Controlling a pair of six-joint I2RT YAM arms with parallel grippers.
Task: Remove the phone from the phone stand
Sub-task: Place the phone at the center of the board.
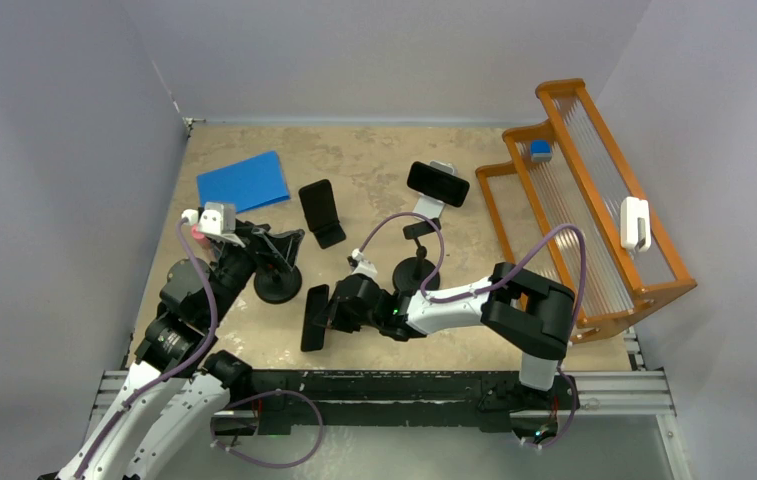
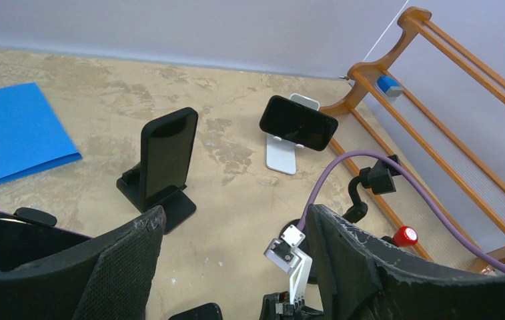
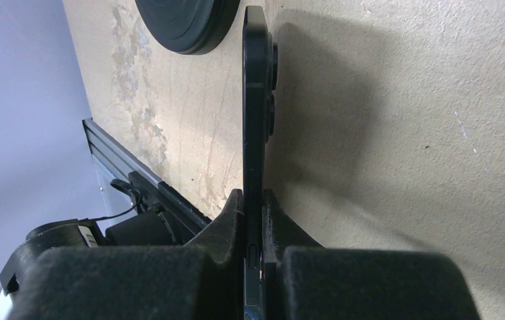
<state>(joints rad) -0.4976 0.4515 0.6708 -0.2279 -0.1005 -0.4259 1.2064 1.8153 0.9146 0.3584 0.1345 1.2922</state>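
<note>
Tan worktop [image 1: 374,160] between grey walls carries a wooden rack [image 1: 594,200] at its right side. Right hand [image 3: 254,213] is clamped tight on the black phone [image 3: 255,133], edge-on, low beside a round black stand base [image 3: 183,23]. Left hand [image 2: 235,213] gapes wide, holding nothing.

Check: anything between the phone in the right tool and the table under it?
Nothing visible. The right tool is shut on the phone, held edge-on over bare table. The round black stand base sits off to one side, clear of it.
</note>
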